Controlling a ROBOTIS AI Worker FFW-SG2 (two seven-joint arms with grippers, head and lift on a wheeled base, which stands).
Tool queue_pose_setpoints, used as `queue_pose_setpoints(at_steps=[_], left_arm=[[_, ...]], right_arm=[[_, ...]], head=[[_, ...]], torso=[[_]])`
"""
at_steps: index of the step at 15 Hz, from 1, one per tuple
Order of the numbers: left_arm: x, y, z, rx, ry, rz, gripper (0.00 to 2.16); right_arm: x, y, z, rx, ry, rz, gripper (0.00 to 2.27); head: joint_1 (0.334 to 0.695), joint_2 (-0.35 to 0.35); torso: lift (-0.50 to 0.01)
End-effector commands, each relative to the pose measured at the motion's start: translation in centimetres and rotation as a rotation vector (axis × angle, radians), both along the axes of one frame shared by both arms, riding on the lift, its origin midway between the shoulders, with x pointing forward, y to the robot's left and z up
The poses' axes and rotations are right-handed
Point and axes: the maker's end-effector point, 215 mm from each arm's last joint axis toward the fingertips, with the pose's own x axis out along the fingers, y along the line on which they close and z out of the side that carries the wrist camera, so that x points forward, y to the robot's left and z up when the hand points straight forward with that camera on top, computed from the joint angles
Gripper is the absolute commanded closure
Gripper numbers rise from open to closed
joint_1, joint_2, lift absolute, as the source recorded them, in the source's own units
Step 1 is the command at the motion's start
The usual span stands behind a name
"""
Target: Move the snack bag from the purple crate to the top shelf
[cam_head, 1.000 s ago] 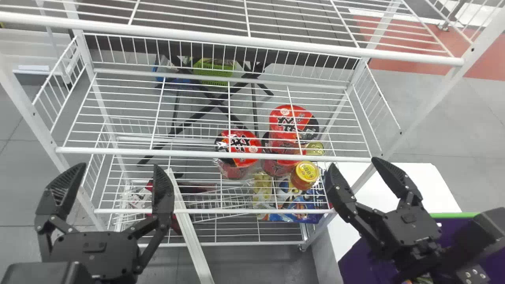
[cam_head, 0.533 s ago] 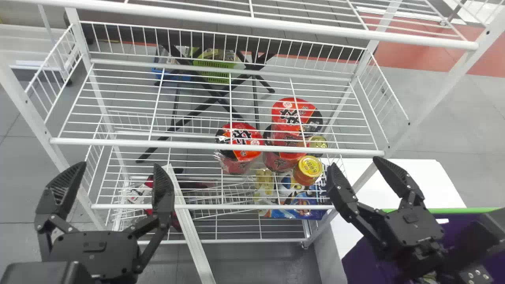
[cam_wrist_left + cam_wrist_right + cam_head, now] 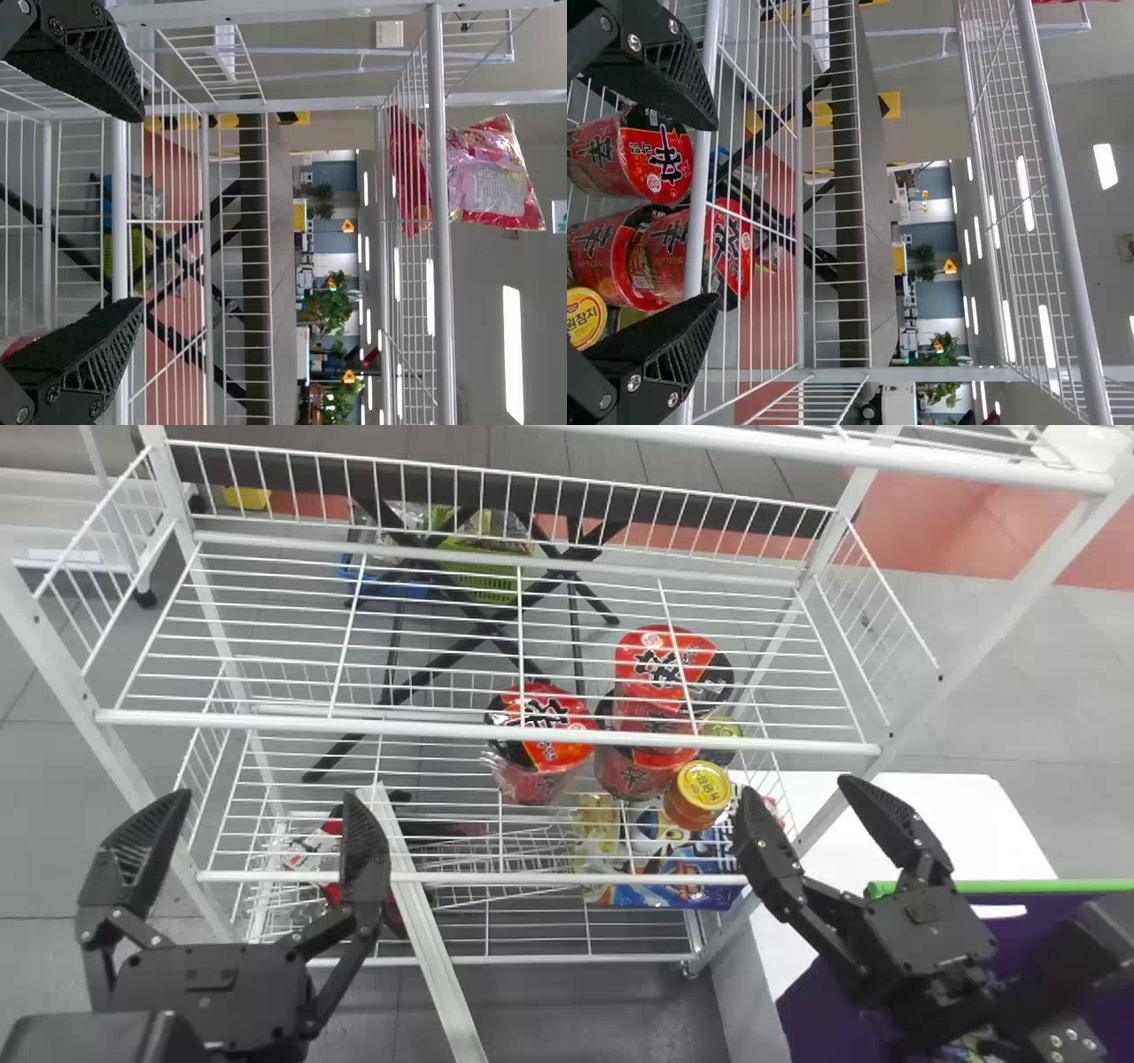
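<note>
Left jaws, right jaws wide, empty. Red-pink bag (image 3: 487, 181) on top shelf (image 3: 443, 266); packet (image 3: 972, 1043) in purple crate (image 3: 837, 1010), four o'clock, perhaps task's: pick, placing remain.

Red tubs (image 3: 660, 164) — boldly lettered, yellow lid (image 3: 706, 783) — lettered

Matte black arms (image 3: 97, 1036), silver screws (image 3: 634, 42), tapered black fingers (image 3: 365, 850) with ribbed faces

Snack bag (image 3: 493, 177): pink-red, glossy, upright on white-wire top shelf (image 3: 443, 292) | purple crate (image 3: 824, 1010): green-rimmed, robot's right
</note>
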Motion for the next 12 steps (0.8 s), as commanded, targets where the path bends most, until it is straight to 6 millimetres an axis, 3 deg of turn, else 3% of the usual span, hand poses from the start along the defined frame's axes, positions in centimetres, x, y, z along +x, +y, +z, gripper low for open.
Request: queue_pose_setpoints(at_steps=[1, 12], left_arm=[[-0.01, -0.02, -0.07, -0.001, 0.0, 0.0, 0.08], [0.17, 0.21, -0.21, -0.002, 0.001, 0.004, 0.08]], right_arm=[[0.0, 0.04, -0.04, 0.0, 0.001, 0.0, 0.15], [-0.04, 0.04, -0.28, 0.003, 0.004, 0.005, 0.15]], head=[[0.695, -0.182], [0.695, -0.18]], torso=[[-0.419], [-0.455]])
